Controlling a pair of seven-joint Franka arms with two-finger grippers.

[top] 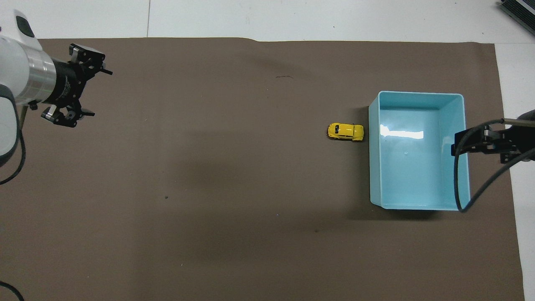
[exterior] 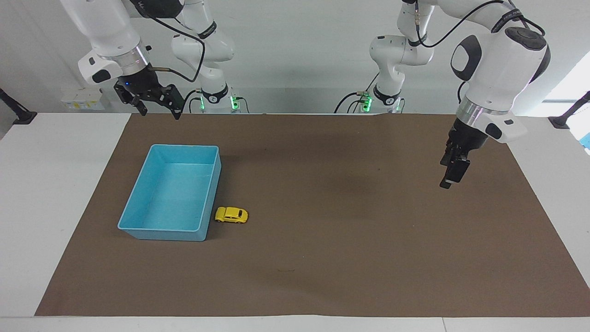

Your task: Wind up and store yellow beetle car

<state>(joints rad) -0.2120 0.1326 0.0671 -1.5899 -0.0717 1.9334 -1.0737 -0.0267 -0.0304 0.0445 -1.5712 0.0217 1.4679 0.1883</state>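
The yellow beetle car [exterior: 231, 215] stands on the brown mat, right beside the blue bin [exterior: 159, 234], at the bin's corner farthest from the robots and on its side toward the left arm. It also shows in the overhead view [top: 345, 131], beside the bin [top: 374, 167]. The bin is empty. My left gripper [exterior: 449, 177] hangs open and empty above the mat near the left arm's end of the table; the overhead view shows its spread fingers [top: 92, 90]. My right gripper [exterior: 159, 109] is open, empty and raised above the bin's side toward the right arm [top: 459, 143].
A brown mat [exterior: 322, 207] covers most of the white table. Cables hang from both arms. Small white boxes [exterior: 83, 99] sit at the table's edge near the right arm's base.
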